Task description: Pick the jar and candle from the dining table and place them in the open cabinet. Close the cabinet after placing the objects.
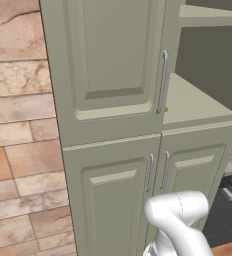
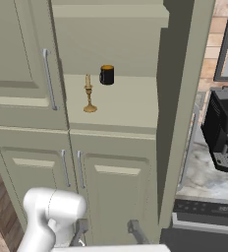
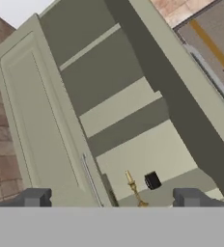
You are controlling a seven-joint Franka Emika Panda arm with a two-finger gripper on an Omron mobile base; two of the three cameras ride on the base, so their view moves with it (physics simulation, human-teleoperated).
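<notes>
The cabinet [image 2: 126, 109] stands straight ahead with its upper right door [image 2: 181, 98] swung open and a flat shelf bared. On that shelf stands the small gold candle [image 2: 89, 96], upright near the left door's edge; it also shows as the candle [image 3: 134, 189] and as a gold speck, the candle [image 1: 165, 109]. My gripper [image 2: 107, 229] hangs below and in front of the shelf, open and holding nothing. In the hand view the gripper [image 3: 112, 198] looks up at the cabinet [image 3: 147, 154]. The jar stands behind the candle; the dining table is out of view.
The jar, a short black cylinder with an orange top [image 2: 106, 75], sits at the back of the shelf behind the candle. The left upper door [image 1: 108, 60] is shut. A black appliance [image 2: 224, 130] stands on the marble counter [image 2: 207, 184] to the right. A brick wall [image 1: 18, 125] lies left.
</notes>
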